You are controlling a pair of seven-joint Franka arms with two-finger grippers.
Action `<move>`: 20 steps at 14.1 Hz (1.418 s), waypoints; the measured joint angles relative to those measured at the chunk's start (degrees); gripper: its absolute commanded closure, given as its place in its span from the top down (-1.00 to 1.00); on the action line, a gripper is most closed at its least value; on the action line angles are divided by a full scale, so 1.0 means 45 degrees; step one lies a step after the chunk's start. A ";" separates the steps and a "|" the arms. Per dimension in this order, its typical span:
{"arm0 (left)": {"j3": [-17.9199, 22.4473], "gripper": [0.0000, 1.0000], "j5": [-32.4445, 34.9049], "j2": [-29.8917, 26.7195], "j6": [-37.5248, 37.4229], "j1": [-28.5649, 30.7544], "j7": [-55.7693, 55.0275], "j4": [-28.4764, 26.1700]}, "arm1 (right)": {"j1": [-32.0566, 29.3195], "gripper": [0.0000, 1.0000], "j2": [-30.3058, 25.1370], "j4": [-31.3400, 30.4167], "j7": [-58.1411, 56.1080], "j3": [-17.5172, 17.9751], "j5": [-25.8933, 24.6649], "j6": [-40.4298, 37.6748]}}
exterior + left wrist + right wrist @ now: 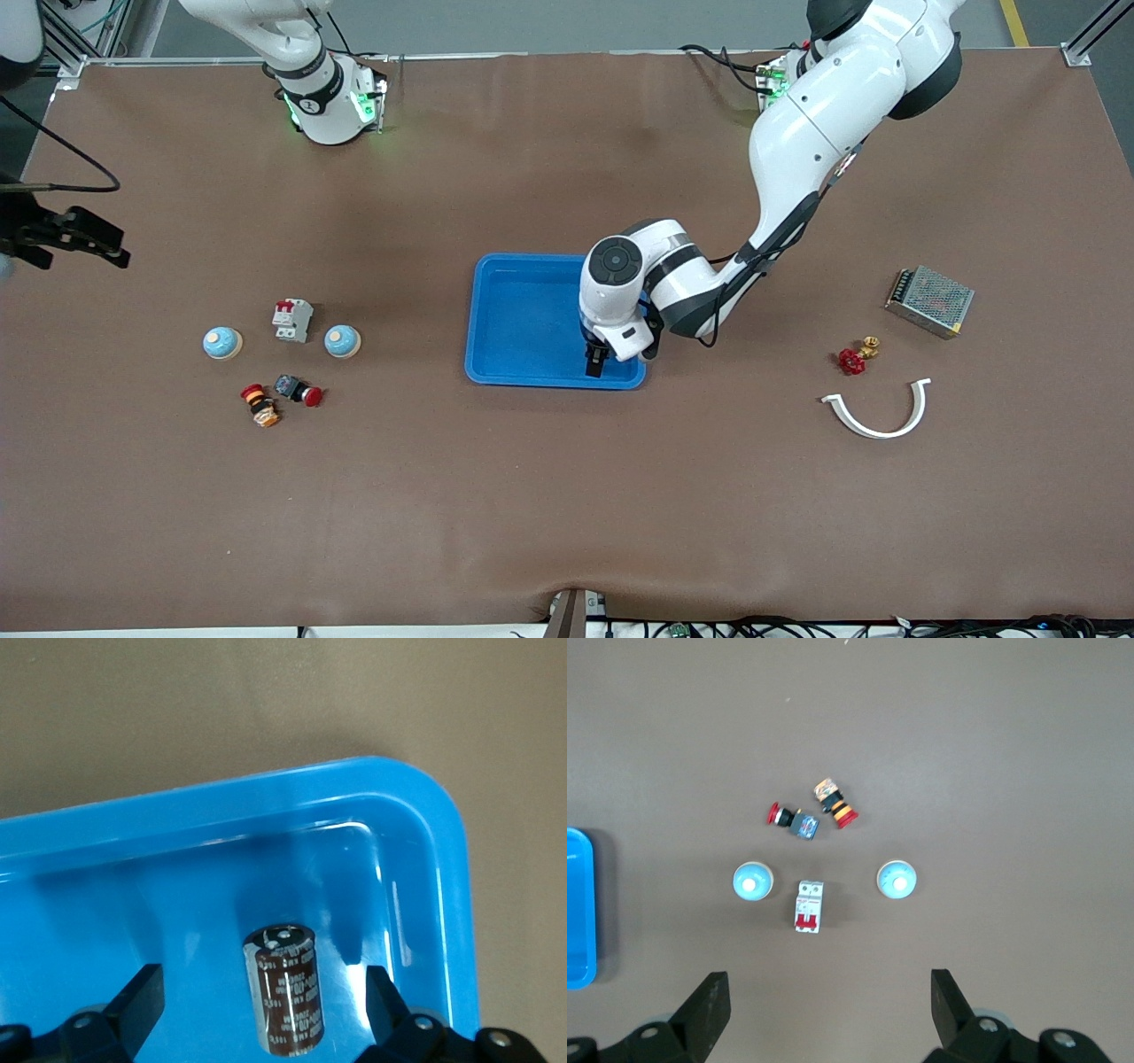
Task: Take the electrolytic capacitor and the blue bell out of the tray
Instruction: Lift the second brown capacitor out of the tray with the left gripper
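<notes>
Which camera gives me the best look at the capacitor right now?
The left wrist view: the capacitor lies in the blue tray, between the open left gripper's fingers, label readable. In the front view the left arm hides it. The right wrist view shows only the tray's edge.

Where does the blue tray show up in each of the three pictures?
Front view: the blue tray sits mid-table, with the left arm's tool over its corner.
Left wrist view: the tray's rounded corner fills the picture, a small brown cylinder lying inside it.
Right wrist view: only a sliver of the tray shows at the picture's edge.
Shared landmark: the brown tabletop around the tray.
</notes>
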 measured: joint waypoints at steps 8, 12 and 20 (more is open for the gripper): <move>0.0002 -1.00 0.0000 0.0000 0.0001 -0.0073 0.0030 0.0078 | -0.0247 1.00 0.0341 0.0873 0.1203 0.0036 0.0514 0.0397; 0.0004 -1.00 0.0000 -0.0002 -0.0030 -0.0117 0.0328 0.0166 | -0.0248 1.00 0.0439 0.0877 0.0779 0.0104 0.0520 0.0386; -0.0074 -1.00 0.0000 -0.0263 -0.1420 -0.0165 0.1406 0.0854 | -0.0308 1.00 0.0438 0.1136 -0.0021 0.0086 0.0519 0.0629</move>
